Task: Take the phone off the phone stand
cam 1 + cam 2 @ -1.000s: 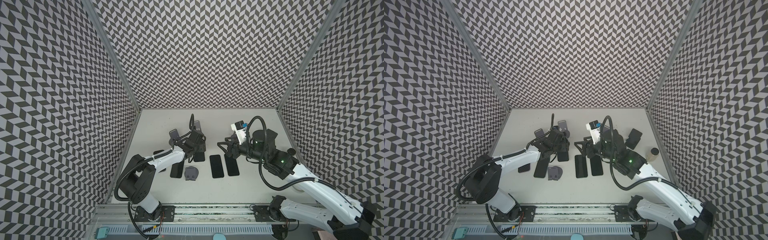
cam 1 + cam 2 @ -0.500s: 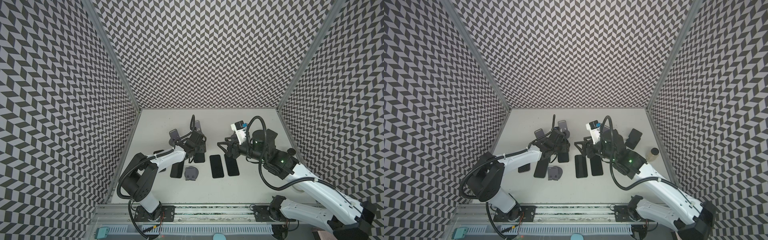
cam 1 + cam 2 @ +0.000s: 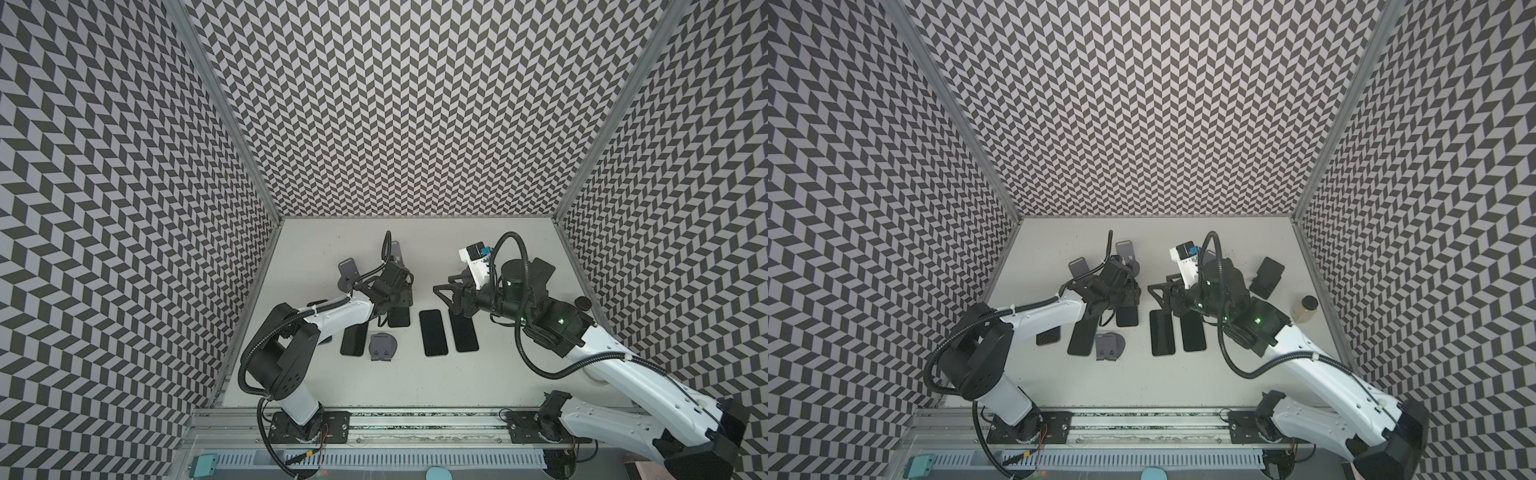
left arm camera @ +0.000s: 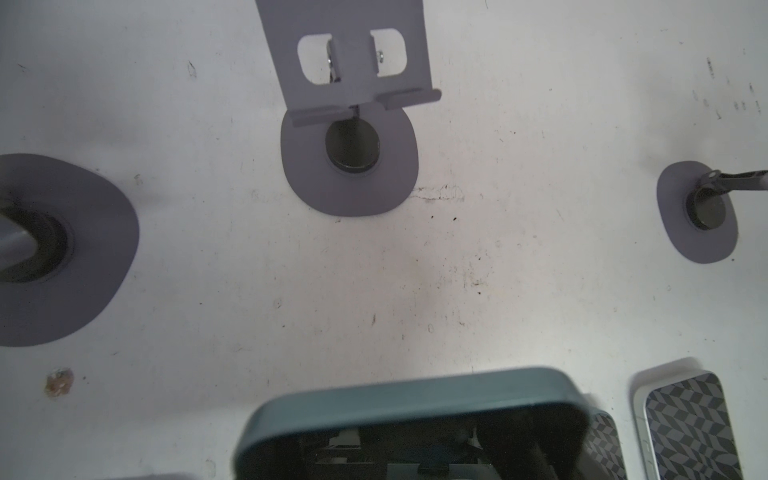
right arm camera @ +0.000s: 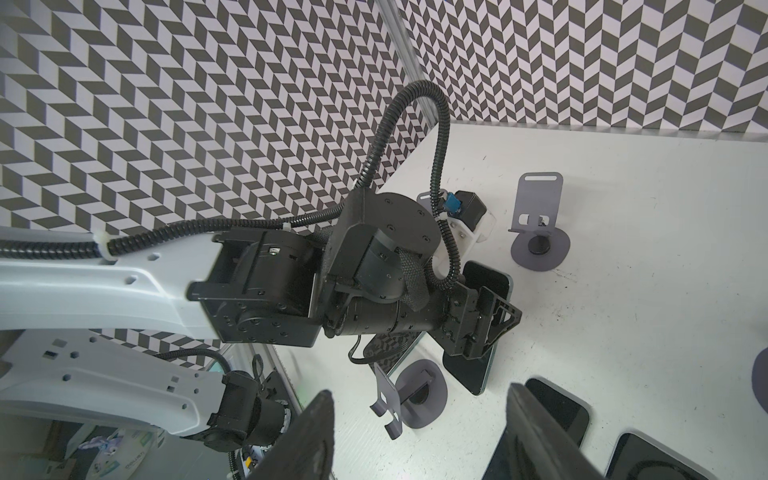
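the left tool [image 5: 488, 322] is clenched on the edges of a dark, teal-rimmed phone [image 4: 415, 399]. the phone hangs clear of any cradle, just beyond the tipped stand [image 3: 382, 347], tilted over the surface [image 3: 415, 374]. the right tool [image 3: 446, 293] is spread with nothing between its fingers, beyond the tipped stand and off to its right.

judged risks: the glossy edges could slide in the grip and the phone could drop. set down carelessly, it could land on the flat phone [image 3: 433, 332] right of the tipped stand, or knock the upright stand [image 5: 540, 232] farther beyond it.

no brand or label is legible; the print on the right arm's white mount is too small to read.
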